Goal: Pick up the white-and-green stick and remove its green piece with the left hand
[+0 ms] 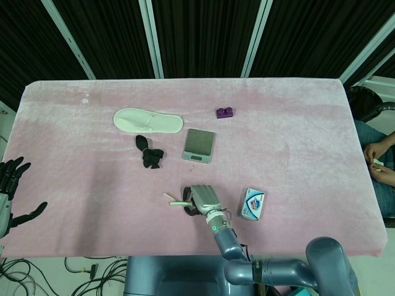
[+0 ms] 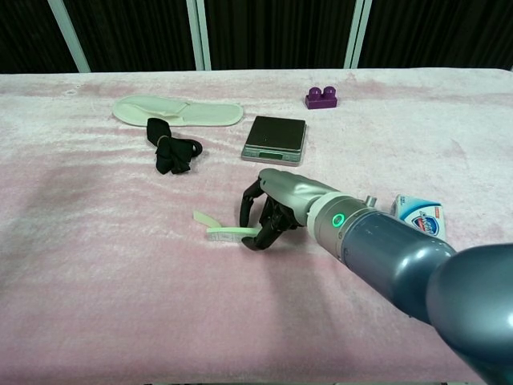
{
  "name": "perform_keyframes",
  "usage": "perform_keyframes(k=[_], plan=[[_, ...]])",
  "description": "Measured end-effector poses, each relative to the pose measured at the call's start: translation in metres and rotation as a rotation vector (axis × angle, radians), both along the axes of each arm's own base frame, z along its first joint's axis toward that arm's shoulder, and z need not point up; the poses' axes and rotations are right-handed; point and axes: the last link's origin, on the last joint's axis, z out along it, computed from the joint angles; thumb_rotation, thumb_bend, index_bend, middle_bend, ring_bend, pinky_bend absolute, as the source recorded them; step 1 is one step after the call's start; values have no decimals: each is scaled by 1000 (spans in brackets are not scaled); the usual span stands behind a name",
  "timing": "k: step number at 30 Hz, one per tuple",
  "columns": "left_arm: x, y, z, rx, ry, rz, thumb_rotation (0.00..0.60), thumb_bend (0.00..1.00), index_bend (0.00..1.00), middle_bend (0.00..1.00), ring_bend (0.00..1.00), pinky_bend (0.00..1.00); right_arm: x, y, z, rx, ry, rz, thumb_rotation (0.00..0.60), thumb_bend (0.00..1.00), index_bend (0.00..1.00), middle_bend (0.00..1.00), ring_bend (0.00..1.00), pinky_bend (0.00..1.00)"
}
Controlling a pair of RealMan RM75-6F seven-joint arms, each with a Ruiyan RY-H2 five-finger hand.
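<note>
The white-and-green stick (image 2: 223, 231) lies flat on the pink cloth near the front middle, also visible in the head view as the stick (image 1: 176, 199). My right hand (image 2: 276, 210) sits just right of it. Its dark fingers curl down and close around the stick's right end, with the thumb tip against that end. In the head view the right hand (image 1: 202, 198) covers that end. My left hand (image 1: 10, 194) hangs off the table's left edge, fingers spread and holding nothing, far from the stick. It does not appear in the chest view.
Behind the stick are a small grey scale (image 2: 276, 138), a black strap bundle (image 2: 175, 152), a white slipper (image 2: 176, 111) and a purple brick (image 2: 321, 98). A blue-and-white packet (image 2: 421, 216) lies to the right of my right forearm.
</note>
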Motion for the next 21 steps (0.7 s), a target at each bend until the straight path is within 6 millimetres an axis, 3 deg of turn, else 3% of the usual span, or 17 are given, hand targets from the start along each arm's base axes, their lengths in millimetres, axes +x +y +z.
perform_keyframes(k=[6,13,21], plan=[[0,-1,1,1,-4,0,600,184,115,41,0,0,1,0,-2,-6,-5,-2,600,379,641,936,890,1000],[-1,-1,3,4,-8,4,600,183,115,41,0,0,2,-2,1,-18,-20,-7,600,470,687,936,890,1000],[2,-1,1,-20,-19,-24,600,184,117,42,0,0,-1,-21,29,-80,-22,28,600,508,687,928,881,997]])
